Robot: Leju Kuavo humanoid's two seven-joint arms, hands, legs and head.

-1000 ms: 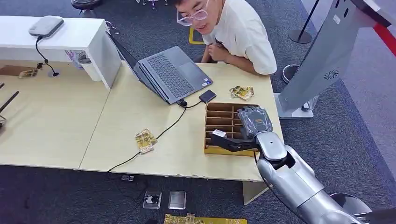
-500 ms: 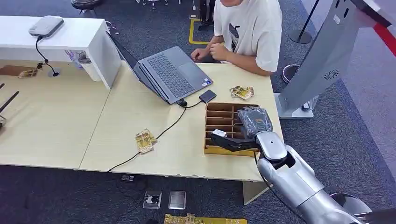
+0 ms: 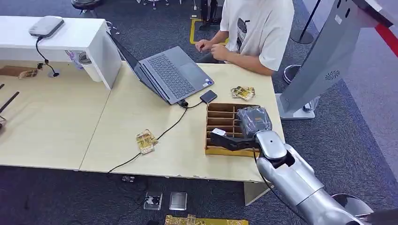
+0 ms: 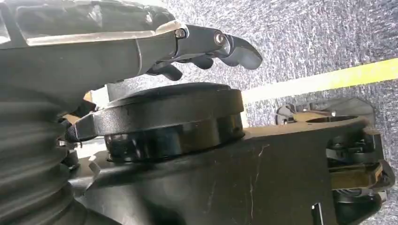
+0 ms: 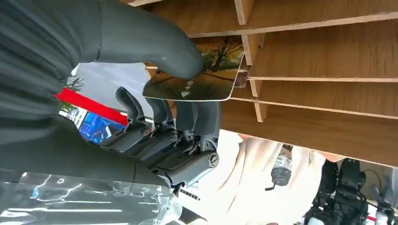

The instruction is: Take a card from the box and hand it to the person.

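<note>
While the card [image 5: 199,70] is pinched between the thick thumb and the dark fingers [image 5: 187,115] of the right robot hand [image 3: 230,140], it sits just above the dividers of the box [image 3: 220,123], so the step in hand looks like the lift out of a slot; from the wrist camera the card shows a printed landscape, and its far corner lies against a wooden divider; I judge the lift should go straight up along the slot, without twisting, until the whole card is free of the partitions; only then should the arm swing toward the person [image 3: 256,30] seated at the far edge of the tabletop [image 3: 56,122]; the grip covers only one end of the card, so a snag on a divider could lever it loose, and a slow pull seems wise; the laptop [image 3: 176,75] and its cable [image 3: 162,133] lie beside the box, well apart from the likely path; the left robot hand [image 4: 206,44] hangs over the carpet, fingers curled with nothing in them.
</note>
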